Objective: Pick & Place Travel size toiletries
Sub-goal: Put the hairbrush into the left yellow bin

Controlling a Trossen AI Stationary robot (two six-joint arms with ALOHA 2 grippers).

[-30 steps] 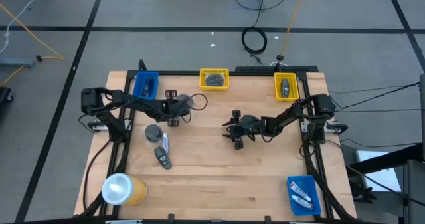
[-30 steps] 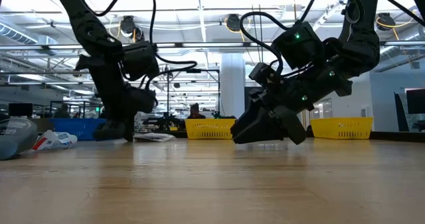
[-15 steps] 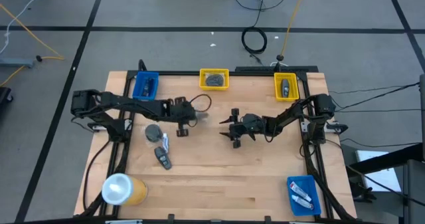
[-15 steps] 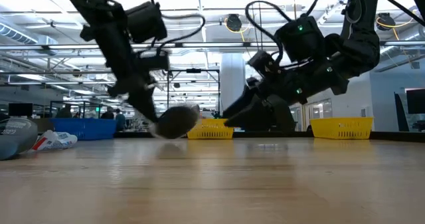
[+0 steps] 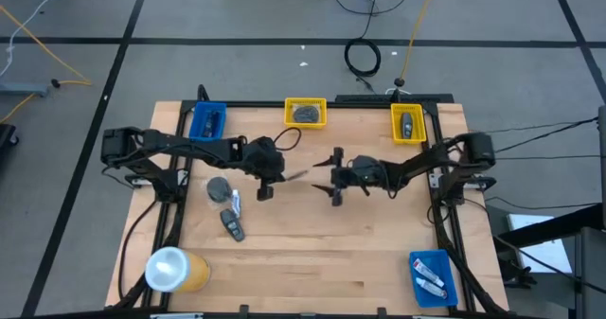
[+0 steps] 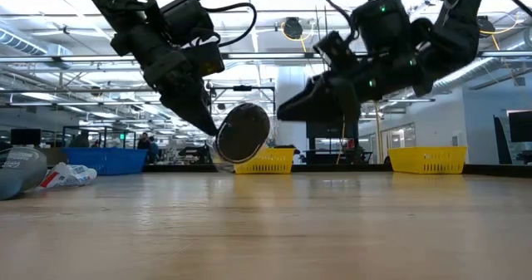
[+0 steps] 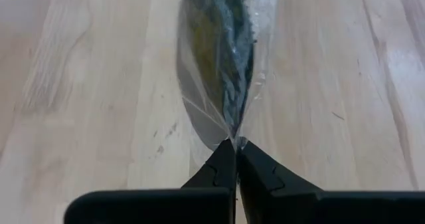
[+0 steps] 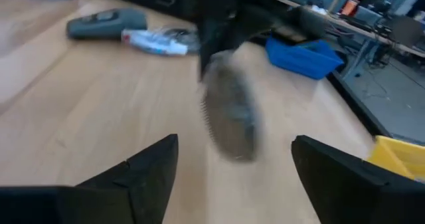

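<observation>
My left gripper [image 5: 276, 170] is at mid-table, shut on a grey round flat disc [image 6: 243, 133] in a clear wrapper, which hangs in the air above the wood. In the left wrist view the disc [image 7: 222, 51] shows edge-on ahead of the fingers. My right gripper [image 5: 333, 175] hovers open just to the disc's right, facing it; the disc [image 8: 229, 114] shows blurred between and beyond its fingers. A second grey disc [image 5: 219, 187], a white tube [image 5: 235, 203] and a black oblong piece [image 5: 231, 225] lie flat on the table's left part. My left gripper pinches the clear wrapper's edge [image 7: 234, 139] between its two fingertips, beside the disc's rim. The fingers slant down from the table's left side. The disc [image 5: 295, 174] is lifted clear of the table and stands on edge, tilted, past the fingertips.
Bins stand along the far edge: a blue one [image 5: 207, 120], a yellow one with grey items [image 5: 306, 112] and a yellow one with a dark piece [image 5: 407, 123]. A blue bin with tubes [image 5: 431, 274] is near right. A large yellow roll [image 5: 175, 269] lies near left.
My left gripper has carried the wrapped disc from the table's left-centre toward the middle and raised it clear of the wood, the disc turning up on edge. My right gripper has risen off the table and shifted slightly toward the disc, staying open.
</observation>
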